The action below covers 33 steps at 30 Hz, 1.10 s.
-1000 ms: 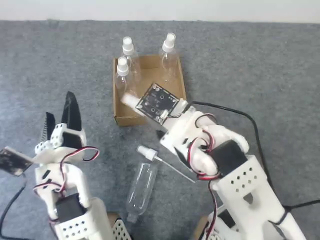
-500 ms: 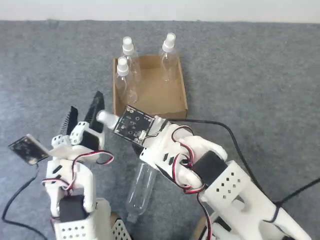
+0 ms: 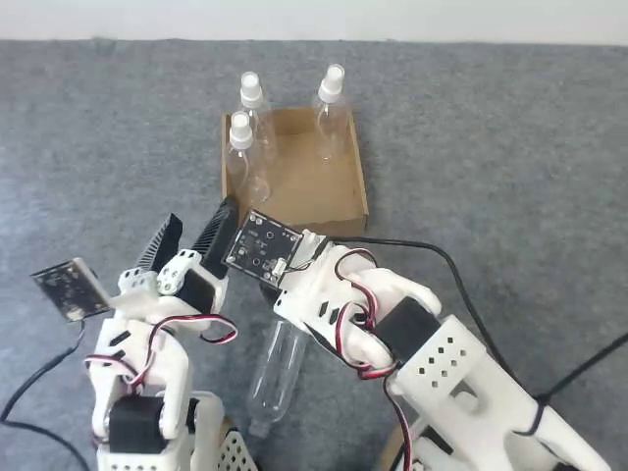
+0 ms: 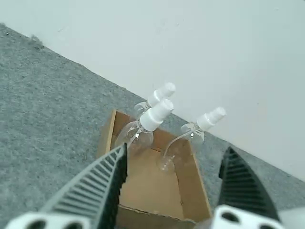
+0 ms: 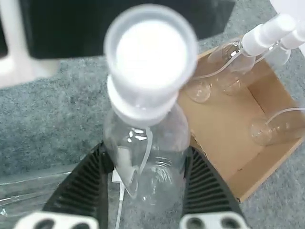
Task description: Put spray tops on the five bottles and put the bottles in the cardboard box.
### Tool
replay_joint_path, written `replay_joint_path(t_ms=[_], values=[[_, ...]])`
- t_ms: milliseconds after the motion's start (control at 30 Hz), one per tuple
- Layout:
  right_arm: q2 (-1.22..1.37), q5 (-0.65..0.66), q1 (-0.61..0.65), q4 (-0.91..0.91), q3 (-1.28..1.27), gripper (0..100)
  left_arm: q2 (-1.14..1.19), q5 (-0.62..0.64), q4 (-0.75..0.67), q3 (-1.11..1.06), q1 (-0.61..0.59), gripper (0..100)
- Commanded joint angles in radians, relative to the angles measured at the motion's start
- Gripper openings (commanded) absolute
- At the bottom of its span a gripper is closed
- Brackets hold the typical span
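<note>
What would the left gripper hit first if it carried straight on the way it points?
The left gripper would likely meet the capped bottles standing in the cardboard box, framed between its open fingers. It is likely high enough to clear the near wall of the box.

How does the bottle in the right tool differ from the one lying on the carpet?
The held bottle wears a white spray top; the lying bottle has a bare neck. The held bottle is clamped in the right tool, whereas the lying bottle rests on its side on the carpet, ungripped. Both are clear.
</note>
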State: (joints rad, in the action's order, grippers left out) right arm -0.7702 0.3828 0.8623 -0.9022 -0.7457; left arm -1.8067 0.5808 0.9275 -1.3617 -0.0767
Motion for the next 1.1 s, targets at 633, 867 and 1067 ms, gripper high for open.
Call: replay_joint_path(t_ms=[633,867,1067], values=[[-0.265,-0.184,-0.07,0.068,-0.071,1.7,-0.015,-0.135,0.081,0.067,0.02,30],[-0.263,-0.183,-0.021,0.099,-0.112,1.7,-0.015,-0.192,0.163,0.074,0.172,30],[-0.262,-0.17,-0.022,0.101,-0.132,1.7,-0.015,-0.193,0.166,0.074,0.203,30]])
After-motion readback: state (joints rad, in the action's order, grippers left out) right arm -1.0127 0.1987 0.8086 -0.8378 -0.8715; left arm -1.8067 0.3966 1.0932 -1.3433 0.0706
